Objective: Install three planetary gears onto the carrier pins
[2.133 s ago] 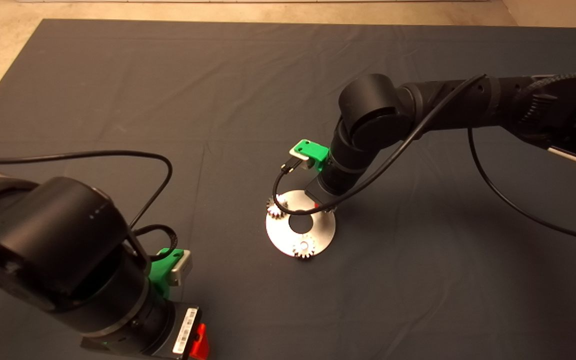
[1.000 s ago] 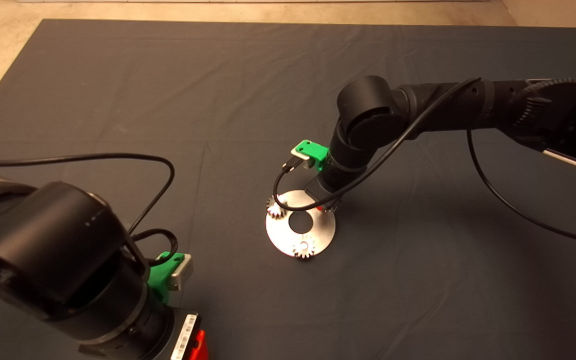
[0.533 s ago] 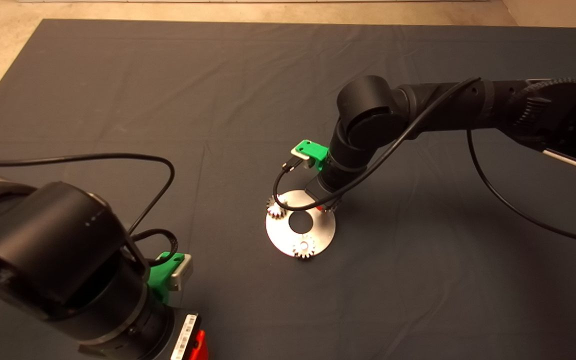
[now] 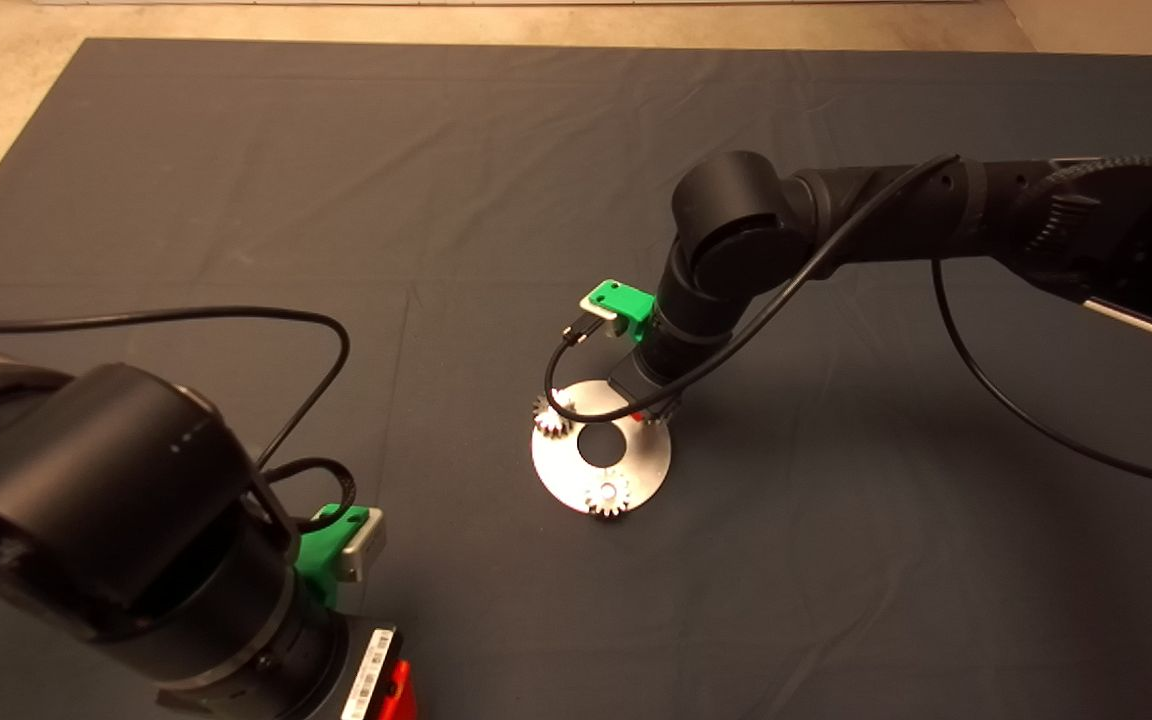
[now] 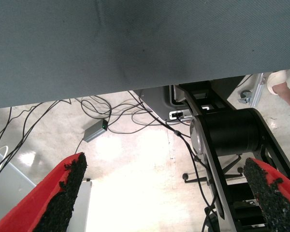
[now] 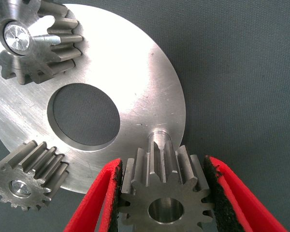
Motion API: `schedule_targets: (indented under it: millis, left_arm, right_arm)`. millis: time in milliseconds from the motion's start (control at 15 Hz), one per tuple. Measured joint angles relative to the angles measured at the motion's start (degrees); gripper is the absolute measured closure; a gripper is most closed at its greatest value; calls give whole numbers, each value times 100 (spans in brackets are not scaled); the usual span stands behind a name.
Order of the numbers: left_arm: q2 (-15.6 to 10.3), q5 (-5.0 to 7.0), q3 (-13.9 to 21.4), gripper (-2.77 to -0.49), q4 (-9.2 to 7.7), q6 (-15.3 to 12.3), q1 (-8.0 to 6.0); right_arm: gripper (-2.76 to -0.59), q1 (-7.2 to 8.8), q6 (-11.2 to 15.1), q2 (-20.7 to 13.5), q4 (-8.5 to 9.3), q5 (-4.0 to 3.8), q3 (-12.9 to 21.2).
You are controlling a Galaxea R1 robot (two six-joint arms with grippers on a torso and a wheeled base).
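The right gripper (image 6: 165, 181) clamps the third gear (image 6: 166, 191) just above the bare pin (image 6: 158, 136) at the disc's (image 4: 641, 462) far right edge, two gears (image 4: 607, 494) already seated.

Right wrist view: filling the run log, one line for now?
right gripper: shut on third silvery toothed gear | over bare silver pin | two seated
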Motion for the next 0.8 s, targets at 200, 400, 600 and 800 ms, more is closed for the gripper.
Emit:
schedule_targets:
  millis: [200,400,600,800]
  left_arm:
    - [1,-2,0,-233,0,0,0]
    - [1,-2,0,-233,0,-1,0]
    - [1,-2,0,-233,0,-1,0]
    - [0,0,0,-233,0,-1,0]
  right_arm:
    - [-107,0,0,6,0,-2,-2]
    - [-107,0,1,7,0,-2,-2]
    - [-107,0,0,7,0,0,-73]
    - [-107,0,0,5,0,0,-135]
